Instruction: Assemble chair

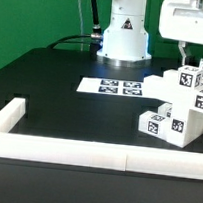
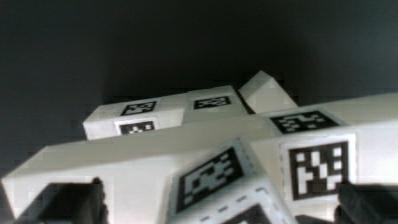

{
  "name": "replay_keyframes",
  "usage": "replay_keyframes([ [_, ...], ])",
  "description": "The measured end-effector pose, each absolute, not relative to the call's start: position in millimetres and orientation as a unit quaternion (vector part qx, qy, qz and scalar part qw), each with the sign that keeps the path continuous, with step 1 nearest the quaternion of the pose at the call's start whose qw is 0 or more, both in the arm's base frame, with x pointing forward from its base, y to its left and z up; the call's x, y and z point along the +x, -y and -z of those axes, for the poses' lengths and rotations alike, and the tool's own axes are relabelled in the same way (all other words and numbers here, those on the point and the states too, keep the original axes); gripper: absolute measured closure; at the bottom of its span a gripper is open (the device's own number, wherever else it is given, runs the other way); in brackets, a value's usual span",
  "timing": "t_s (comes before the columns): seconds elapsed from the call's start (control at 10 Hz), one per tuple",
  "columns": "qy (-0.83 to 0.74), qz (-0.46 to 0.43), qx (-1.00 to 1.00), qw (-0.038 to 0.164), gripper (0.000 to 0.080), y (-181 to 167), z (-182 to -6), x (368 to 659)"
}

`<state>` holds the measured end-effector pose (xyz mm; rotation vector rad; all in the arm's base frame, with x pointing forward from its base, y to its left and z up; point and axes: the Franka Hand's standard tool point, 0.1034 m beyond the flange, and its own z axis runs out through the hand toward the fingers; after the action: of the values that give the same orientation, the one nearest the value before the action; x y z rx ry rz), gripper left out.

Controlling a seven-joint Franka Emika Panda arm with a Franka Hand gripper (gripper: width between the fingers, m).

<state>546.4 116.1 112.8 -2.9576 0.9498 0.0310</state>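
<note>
The chair parts [image 1: 184, 103] are white blocky pieces with black-and-white tags, stacked together on the black table at the exterior view's right. My gripper [image 1: 183, 55] hangs just above the top of this stack, and I cannot tell whether it touches. In the wrist view the tagged white chair parts [image 2: 214, 140] fill the space below and between my dark fingertips [image 2: 71, 205]. The gripper [image 2: 217, 208] is open wide and grips nothing.
The marker board [image 1: 119, 88] lies flat on the table in front of the robot base [image 1: 126, 37]. A long white border wall [image 1: 84, 154] runs along the table's near edge and turns back at the exterior view's left.
</note>
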Motion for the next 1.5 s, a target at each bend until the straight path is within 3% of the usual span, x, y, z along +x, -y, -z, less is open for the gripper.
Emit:
replay_keyframes([
  [0.7,-0.137,-0.004,-0.991,0.004,0.0168,-114.3,-112.1,545.9],
  [0.8,-0.137,-0.004,-0.991,0.004,0.0296,-114.2,-112.1,545.9],
  [0.9,-0.137,-0.004,-0.991,0.004,0.0296,-114.2,-112.1,545.9],
  [1.0,-0.148,-0.004,-0.989,0.004,0.0497,-114.3,-112.1,545.9],
  [1.5,-0.264,-0.005,-0.964,0.005,0.0515,-114.9,-112.0,545.8],
])
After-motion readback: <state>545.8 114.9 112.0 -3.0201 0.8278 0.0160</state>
